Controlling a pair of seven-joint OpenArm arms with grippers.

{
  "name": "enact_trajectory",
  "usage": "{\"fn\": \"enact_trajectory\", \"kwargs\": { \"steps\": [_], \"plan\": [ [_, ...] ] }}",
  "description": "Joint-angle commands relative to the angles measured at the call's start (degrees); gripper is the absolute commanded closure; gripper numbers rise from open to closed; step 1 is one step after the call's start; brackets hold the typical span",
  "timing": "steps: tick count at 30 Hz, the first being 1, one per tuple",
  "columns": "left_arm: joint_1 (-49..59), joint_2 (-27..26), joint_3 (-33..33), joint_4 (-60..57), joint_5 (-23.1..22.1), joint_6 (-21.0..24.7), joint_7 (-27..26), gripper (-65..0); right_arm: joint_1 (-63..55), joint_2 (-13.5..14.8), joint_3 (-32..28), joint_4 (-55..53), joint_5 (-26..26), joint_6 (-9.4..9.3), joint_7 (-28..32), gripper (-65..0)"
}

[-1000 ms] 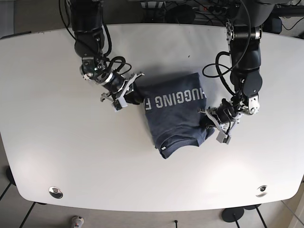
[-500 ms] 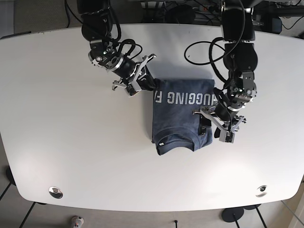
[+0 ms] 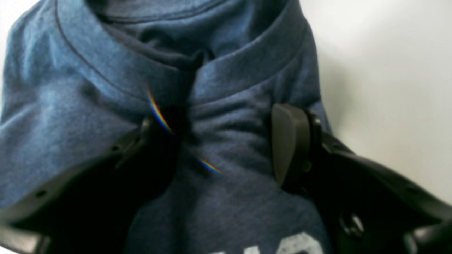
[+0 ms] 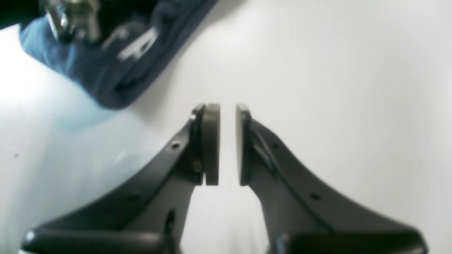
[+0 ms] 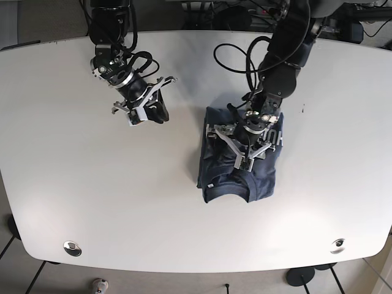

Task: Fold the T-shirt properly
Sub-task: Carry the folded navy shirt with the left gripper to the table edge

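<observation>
While the left wrist view is filled with blue cloth, it shows well how the T-shirt will handle: soft, light and limp, lying in several layers with a thick ribbed collar on top. The left gripper stands partly open over it, its fingers resting on the fabric on both sides of a wrinkle, with nothing pinched between them. I think a good hold is at a folded edge through all layers, because one layer alone would slide off the rest.

From the right wrist view, the right gripper is almost closed, with only a thin gap, and it holds nothing. It hangs over the bare white table, with a corner of the shirt well apart at the upper left.

Seen from the base view, the shirt lies as a compact packet near the table centre, under the left gripper. The right gripper is far from it. Nothing else stands in the way; only two small round fittings sit near the front edge.
</observation>
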Motion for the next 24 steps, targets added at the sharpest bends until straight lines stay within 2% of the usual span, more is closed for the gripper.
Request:
{"fn": "enact_trajectory", "kwargs": {
  "steps": [1,5,8,9,11,12,13,15,18,21,24],
  "plan": [
    [3.98,-6.76,-5.01,-1.00,-1.09,-1.87,6.89,-37.2,-0.23,-0.14,-0.02,3.35,2.94,0.58,1.02,-6.7],
    [7.32,-16.16,-15.29,-3.73,-1.53,-13.83,9.18,-37.2,-0.41,0.12,-0.02,6.43,6.54,0.58,-2.23,-6.7],
    [8.99,-24.34,-23.47,-12.96,-1.01,-23.59,8.83,-37.2,-0.67,0.12,-0.02,9.68,6.54,0.58,-4.69,-6.7],
    [8.81,-26.63,-24.87,-16.65,0.14,-25.96,8.47,-37.2,-0.85,0.12,-0.02,10.30,6.54,0.58,-5.22,-6.7],
    [8.81,-32.25,-27.25,-26.06,5.15,-30.88,4.08,-37.2,-0.93,0.12,-0.02,12.05,6.28,0.58,-6.19,-6.7],
    [8.72,-34.19,-28.21,-29.40,6.73,-32.03,0.83,-37.2,-1.02,0.12,-0.02,12.32,6.36,0.58,-6.45,-6.7],
    [8.72,-36.65,-29.71,-33.71,8.14,-32.82,-4.63,-37.2,-1.11,0.12,-0.02,12.85,6.54,0.58,-6.63,-6.7],
    [8.99,-39.81,-30.32,-37.31,8.75,-32.91,-11.75,-37.2,-1.99,0.12,-0.02,13.02,6.72,0.58,-6.54,-6.7],
    [9.07,-40.78,-30.41,-36.43,8.66,-34.58,-12.63,-37.2,-2.43,-0.05,-0.28,13.37,6.72,0.58,-6.36,-6.7],
    [9.16,-40.34,-30.68,-30.46,8.66,-37.65,-12.63,-37.2,-3.22,-0.14,-0.11,14.25,6.72,0.58,-6.27,-6.5],
    [11.10,-38.06,-33.93,-24.39,6.91,-38.09,-12.63,-37.2,-3.92,-0.14,-0.11,15.83,6.72,0.58,-6.19,-6.5]
  ]
}}
